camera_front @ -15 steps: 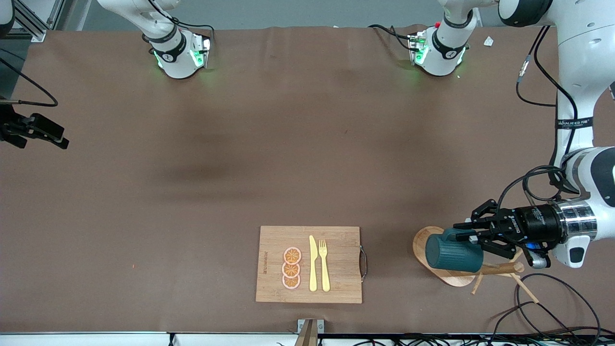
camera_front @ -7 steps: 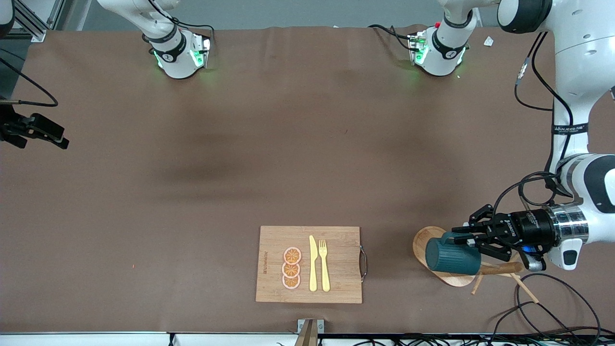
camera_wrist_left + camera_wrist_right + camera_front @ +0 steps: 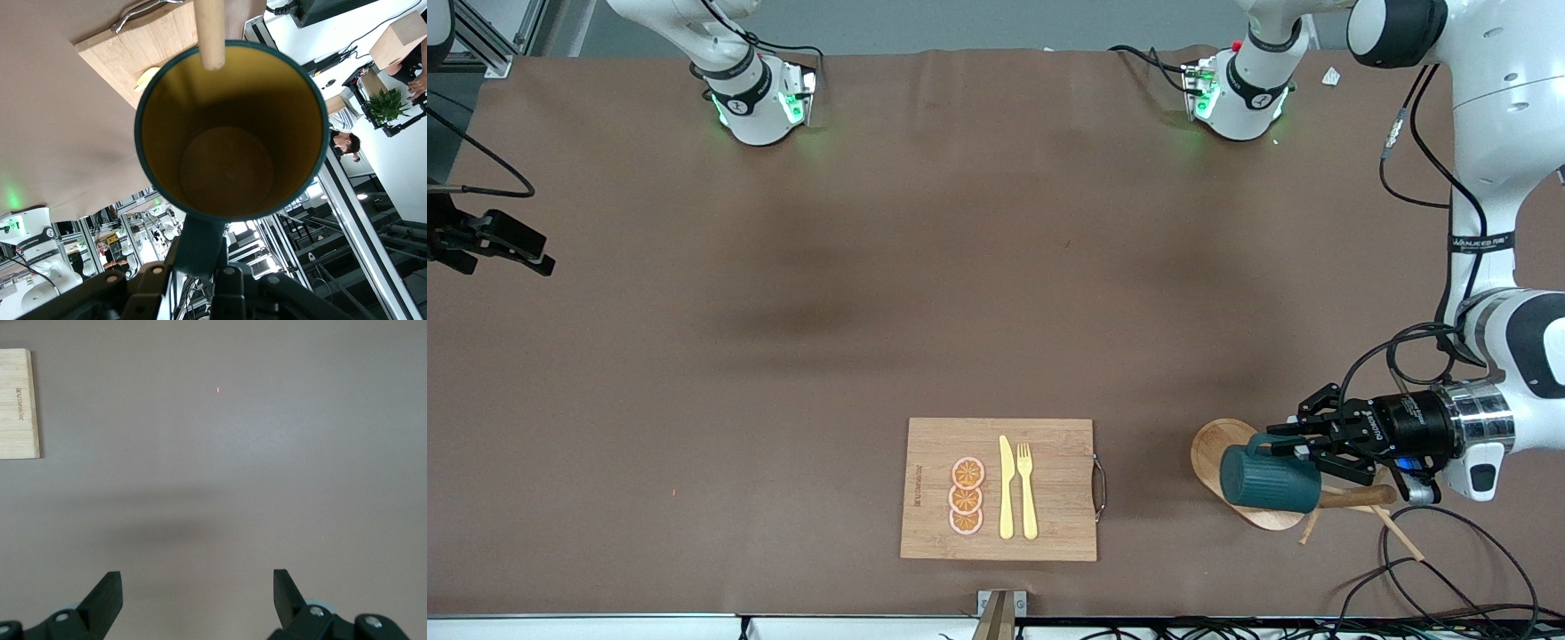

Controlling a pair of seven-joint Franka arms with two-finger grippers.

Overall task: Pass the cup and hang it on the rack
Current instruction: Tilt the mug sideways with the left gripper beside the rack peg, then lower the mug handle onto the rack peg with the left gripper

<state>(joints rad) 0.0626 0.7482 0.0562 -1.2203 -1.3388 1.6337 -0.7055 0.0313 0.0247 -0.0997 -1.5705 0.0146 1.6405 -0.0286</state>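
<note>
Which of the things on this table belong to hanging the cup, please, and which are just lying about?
In use:
- dark teal ribbed cup, held by the left gripper
- light wooden peg rack

Lying about:
- rectangular bamboo cutting board
- yellow knife
- yellow fork
- orange slices

Left end effector point(image 3: 1303, 444) clamped, right point(image 3: 197, 597) agape

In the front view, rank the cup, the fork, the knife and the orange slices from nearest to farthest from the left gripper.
1. The cup, held in the left gripper over the rack.
2. The fork, on the cutting board.
3. The knife, beside the fork.
4. The orange slices, toward the right arm's end.
</note>
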